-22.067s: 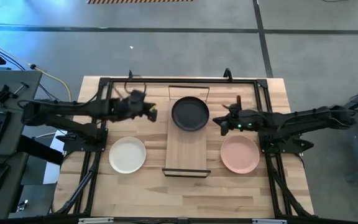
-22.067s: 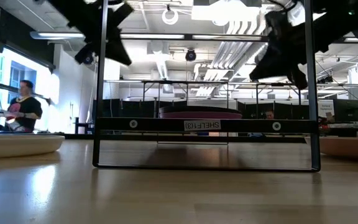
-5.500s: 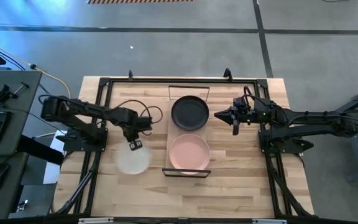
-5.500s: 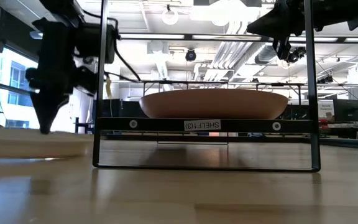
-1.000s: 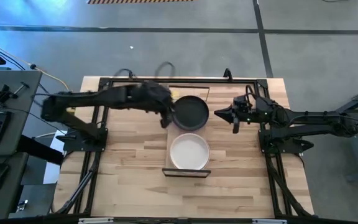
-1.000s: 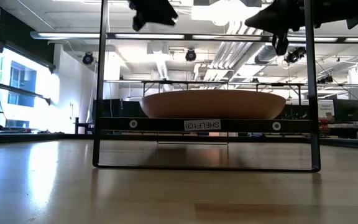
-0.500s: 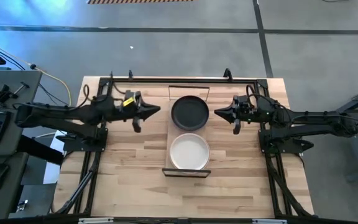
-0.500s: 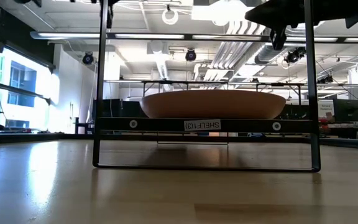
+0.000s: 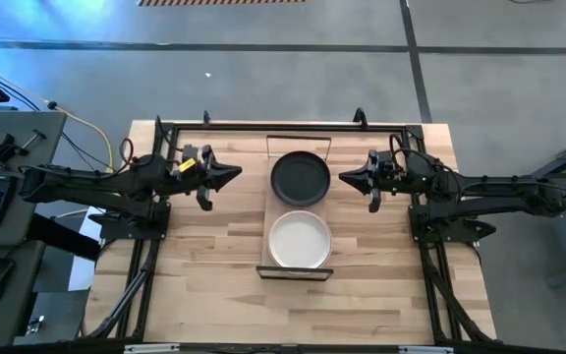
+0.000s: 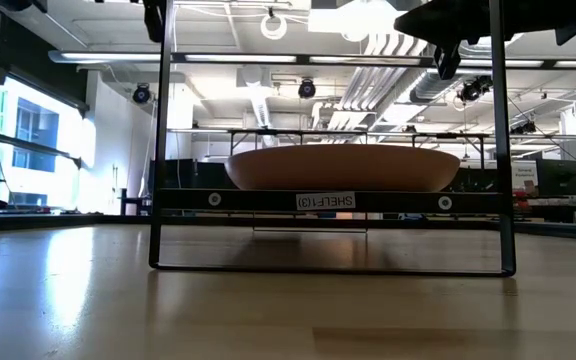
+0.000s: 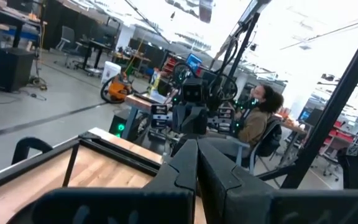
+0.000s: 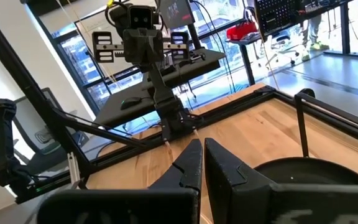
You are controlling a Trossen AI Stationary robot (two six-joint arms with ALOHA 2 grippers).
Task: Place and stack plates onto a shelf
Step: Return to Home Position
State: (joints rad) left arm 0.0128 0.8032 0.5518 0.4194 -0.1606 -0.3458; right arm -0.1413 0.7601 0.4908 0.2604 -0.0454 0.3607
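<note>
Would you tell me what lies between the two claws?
In the high view, the black plate, on the shelf, lies between the left claw and the right claw.

- Our left arm [image 9: 86, 181] stretches level from the high view's left edge, with the left claw [image 9: 230, 176] centre-left, fingers pressed together.
- Our right arm [image 9: 489, 187] mirrors it, with the right claw [image 9: 346, 178] centre-right, fingers together.

Grey floor [image 9: 263, 79], bright windows [image 10: 26, 140], perhaps office desks [image 11: 93, 45]
</note>
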